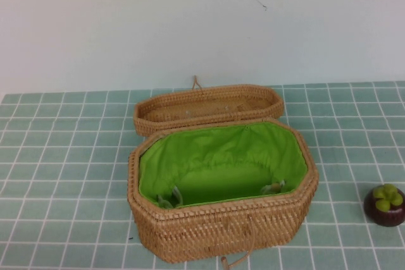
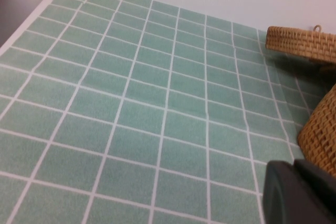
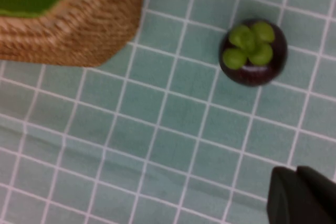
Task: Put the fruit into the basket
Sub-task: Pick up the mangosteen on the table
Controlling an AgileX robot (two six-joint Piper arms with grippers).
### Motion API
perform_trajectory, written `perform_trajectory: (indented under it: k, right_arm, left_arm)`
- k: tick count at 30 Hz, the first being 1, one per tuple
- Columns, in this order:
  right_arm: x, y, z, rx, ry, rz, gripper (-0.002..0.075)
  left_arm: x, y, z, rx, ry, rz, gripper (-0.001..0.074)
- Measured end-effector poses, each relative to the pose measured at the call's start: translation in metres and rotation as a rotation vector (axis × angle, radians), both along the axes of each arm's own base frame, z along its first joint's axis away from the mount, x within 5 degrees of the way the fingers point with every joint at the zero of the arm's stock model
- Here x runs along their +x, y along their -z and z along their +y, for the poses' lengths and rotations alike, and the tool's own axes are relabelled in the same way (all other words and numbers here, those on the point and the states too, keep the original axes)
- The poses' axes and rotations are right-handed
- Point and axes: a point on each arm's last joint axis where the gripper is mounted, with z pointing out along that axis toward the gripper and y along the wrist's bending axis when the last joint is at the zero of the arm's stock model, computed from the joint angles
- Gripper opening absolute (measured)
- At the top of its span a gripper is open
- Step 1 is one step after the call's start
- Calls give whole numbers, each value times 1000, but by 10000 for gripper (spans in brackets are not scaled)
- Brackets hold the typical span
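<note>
The large tan woven wicker basket (image 1: 223, 188) sits open on the green-tiled desk (image 1: 63, 156), its lid (image 1: 209, 107) flung back. The small round maroon fruit (image 3: 253, 52) with a green cap rests beside it, just ahead of the right gripper (image 3: 302, 195). The left gripper (image 2: 299, 192) hangs near the basket's other side (both pairs of jaws are clenched).

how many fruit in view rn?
1. The fruit sits on the tiled table right of the basket, outside it. None visible inside. Left gripper and right gripper barely show.
</note>
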Motion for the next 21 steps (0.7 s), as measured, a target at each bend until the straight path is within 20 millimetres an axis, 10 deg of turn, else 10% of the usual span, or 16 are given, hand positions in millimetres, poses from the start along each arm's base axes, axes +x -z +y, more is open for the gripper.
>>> perform_trajectory:
  k: [12,21]
  right_arm:
    - [68,6,20,-19,-37,118,45]
    - [99,48,23,-49,-6,252,489]
  left_arm:
    - [0,0,0,0,0,0,0]
    - [0,0,0,0,0,0,0]
